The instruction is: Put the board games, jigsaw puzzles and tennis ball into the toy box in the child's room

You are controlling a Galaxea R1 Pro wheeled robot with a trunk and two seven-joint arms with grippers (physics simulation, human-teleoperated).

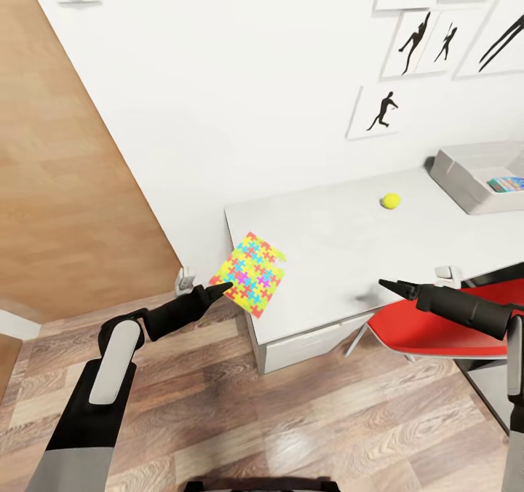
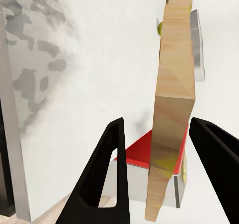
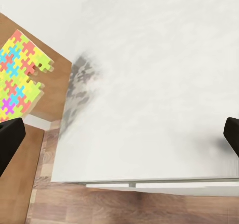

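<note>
Left gripper (image 1: pixel 222 285) is holding a jigsaw puzzle (image 1: pixel 252 269) at the near left corner of the bench (image 1: pixel 327 252).

The left jaws are closing on the edge of the multicoloured sheet, which is tilting and overhanging the bench corner; in the left wrist view the sheet (image 2: pixel 172 104) is standing edge-on between the two dark fingers (image 2: pixel 107 174), its plain wooden-looking edge facing the camera. The right gripper (image 1: pixel 389 286) is hovering above the front edge of the bench with nothing in it; in the right wrist view its jaws are sitting wide apart over bare grey top. The tennis ball (image 1: pixel 391 200) is lying alone further back on the bench, well apart from the puzzle. The toy box (image 1: pixel 466 179) is sitting at the far right of the bench, near the wall, with a blue board game (image 1: pixel 506 183) lying inside it. A red chair (image 1: pixel 429 332) is standing tucked beside the bench under the right arm.
</note>
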